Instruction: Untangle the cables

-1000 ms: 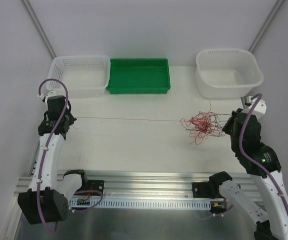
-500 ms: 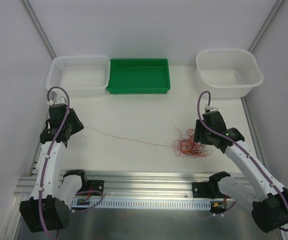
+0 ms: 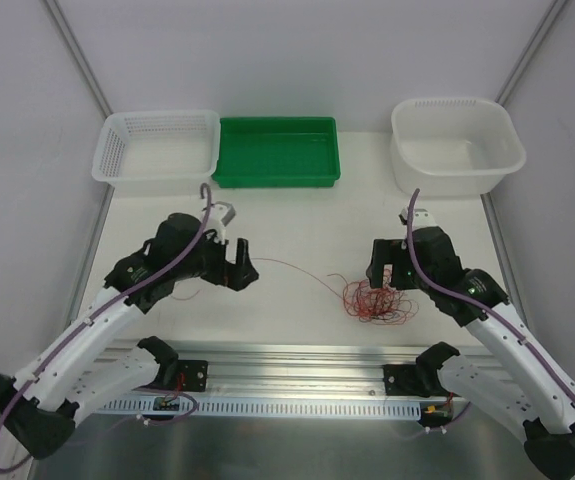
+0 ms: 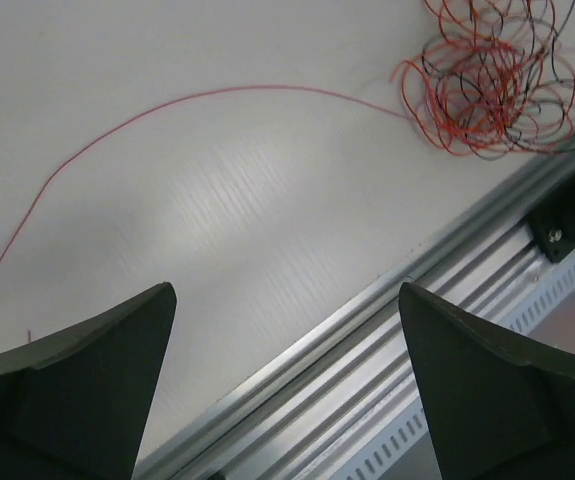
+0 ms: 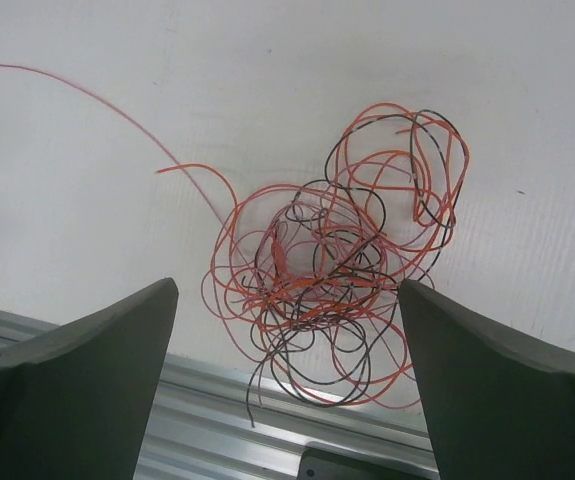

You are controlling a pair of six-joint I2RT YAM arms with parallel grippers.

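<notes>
The cables [image 3: 375,300] lie as a small tangle of orange-red, pinkish and black wires on the white table, close to the near rail. They also show in the left wrist view as a tangle [image 4: 497,80] and in the right wrist view as a tangle [image 5: 337,270]. One thin red strand [image 3: 292,266] curves slackly from the tangle toward the left; the left wrist view shows this strand [image 4: 217,92] lying on the table. My left gripper [image 3: 239,264] [image 4: 287,300] is open and empty beside the strand's end. My right gripper [image 3: 387,272] [image 5: 287,290] is open just above the tangle, holding nothing.
A white mesh basket [image 3: 157,120], a green tray [image 3: 277,123] and a white tub [image 3: 457,105] stand along the far edge. An aluminium rail [image 3: 287,355] runs along the near edge, just below the tangle.
Both grippers have opened and let go. The strand, stretched taut before, now lies slack. The left arm swung right toward the middle; the tangle and right gripper moved left and nearer the rail.
</notes>
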